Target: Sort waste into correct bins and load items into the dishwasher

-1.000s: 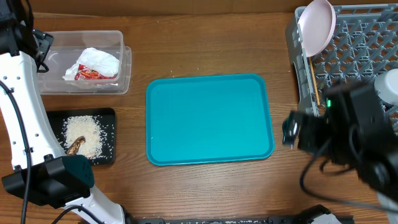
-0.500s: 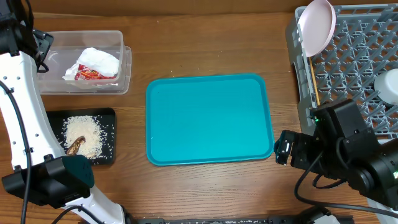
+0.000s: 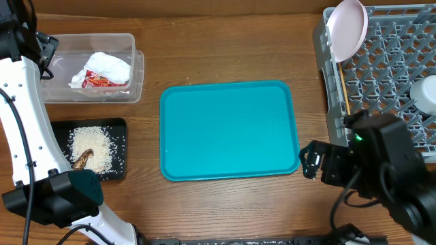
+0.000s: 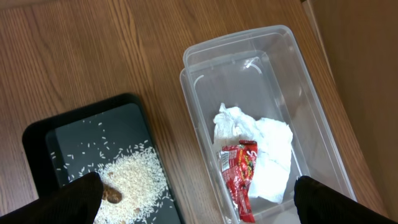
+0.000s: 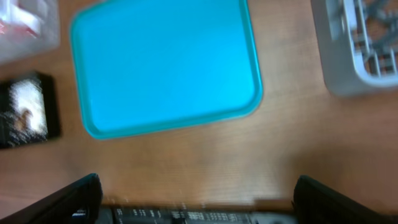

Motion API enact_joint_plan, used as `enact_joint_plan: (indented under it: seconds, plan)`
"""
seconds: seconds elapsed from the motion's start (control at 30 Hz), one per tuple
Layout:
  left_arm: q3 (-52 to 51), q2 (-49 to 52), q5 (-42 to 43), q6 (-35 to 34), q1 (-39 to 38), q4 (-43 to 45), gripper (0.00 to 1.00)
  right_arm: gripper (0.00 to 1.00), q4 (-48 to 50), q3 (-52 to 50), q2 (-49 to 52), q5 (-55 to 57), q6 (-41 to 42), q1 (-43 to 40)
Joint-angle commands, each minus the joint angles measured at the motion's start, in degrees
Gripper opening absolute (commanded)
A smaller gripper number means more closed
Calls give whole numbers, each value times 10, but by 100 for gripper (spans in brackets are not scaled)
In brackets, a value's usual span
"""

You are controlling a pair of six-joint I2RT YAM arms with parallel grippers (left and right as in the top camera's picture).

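The clear tub (image 3: 133,68) at the far left holds a crumpled white napkin (image 3: 107,67) and a red wrapper (image 3: 102,82). In front of it the black tray (image 3: 120,146) carries loose rice (image 3: 94,150) and a brown scrap (image 3: 83,159). The grey dish rack (image 3: 381,75) at the far right holds a pale saucer-bowl (image 3: 346,28) on edge, wooden chopsticks (image 3: 344,92) and a white dish (image 3: 426,94) at the frame edge. My left gripper (image 4: 199,205) hangs open high over the tub and black tray. My right gripper (image 3: 310,163) is open and empty, by the teal tray's front right corner.
The teal serving tray (image 3: 228,129) lies in the middle with nothing on it. The table's front edge (image 5: 199,208) runs well clear of my right gripper. My left arm's white link (image 3: 27,129) crosses the left side beside the black tray.
My right arm has pulled back from beside the rack toward the front edge, its gripper now lower and slightly left. The left arm has not moved.
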Motion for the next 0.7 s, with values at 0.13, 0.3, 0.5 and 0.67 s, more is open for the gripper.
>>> enact_joint_plan:
  seconds: [0.13,0.3,0.5,0.67]
  plan:
    - [2,2,-11,0,-2,1,100,100,129,-114,-150,-3,-82,-80]
    - [2,2,-11,0,-2,1,100,100,260,-229,-266,-32,-148,-143]
    - [2,2,-11,0,-2,1,100,100,399,-363,-384,-31,-153,-200]
    - [2,2,-11,0,-2,1,100,100,527,-486,-446,-30,-154,-228]
